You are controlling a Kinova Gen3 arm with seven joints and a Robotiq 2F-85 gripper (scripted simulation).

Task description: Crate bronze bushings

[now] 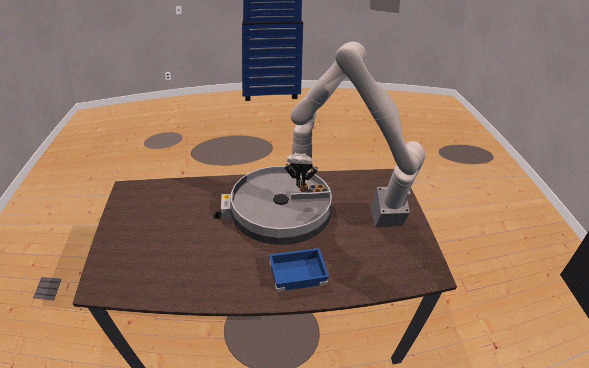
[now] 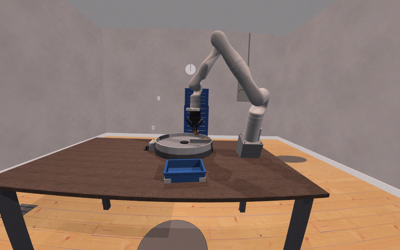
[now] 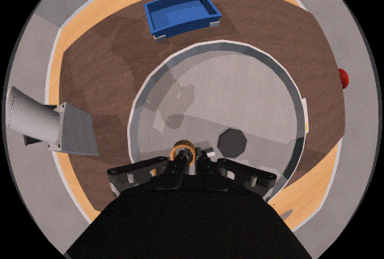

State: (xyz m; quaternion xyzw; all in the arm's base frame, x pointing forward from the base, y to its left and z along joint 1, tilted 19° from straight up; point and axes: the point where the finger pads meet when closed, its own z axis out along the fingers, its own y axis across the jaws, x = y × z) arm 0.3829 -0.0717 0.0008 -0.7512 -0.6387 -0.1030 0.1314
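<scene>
Hand (image 1: 301, 184) (image 2: 194, 131) (image 3: 192, 153) is clamped on the wall of one bronze bushing (image 1: 303, 187) (image 2: 196, 132) (image 3: 183, 143), w/ one finger inside the ring, pointing down; bushing is off the floor of the turning table (image 1: 259, 197) (image 2: 170, 141) (image 3: 224, 83), above it. More bushings sit on the TT, bronze rings (image 1: 320, 185) mixed w/ steel rings (image 1: 312, 187), next to the straight grey divider (image 1: 310, 196) (image 2: 200, 141), on the side away from the crate; exact no. hard to tell, too small. Dark hub (image 1: 280, 199) (image 2: 184, 142) (image 3: 232, 143) at TT ctr. Blue crate (image 1: 300, 280) (image 2: 184, 177) (image 3: 188, 27) stands apart from TT on the brown surface (image 1: 173, 256) (image 2: 86, 167) (image 3: 96, 71), no bushings visible inside. Arm's grey base (image 1: 390, 219) (image 2: 249, 150) (image 3: 80, 131) is on same surface, apart from TT. Small ctrl box (image 1: 225, 205) (image 2: 151, 145) (image 3: 305, 119) is right beside TT, opp. side from base.
</scene>
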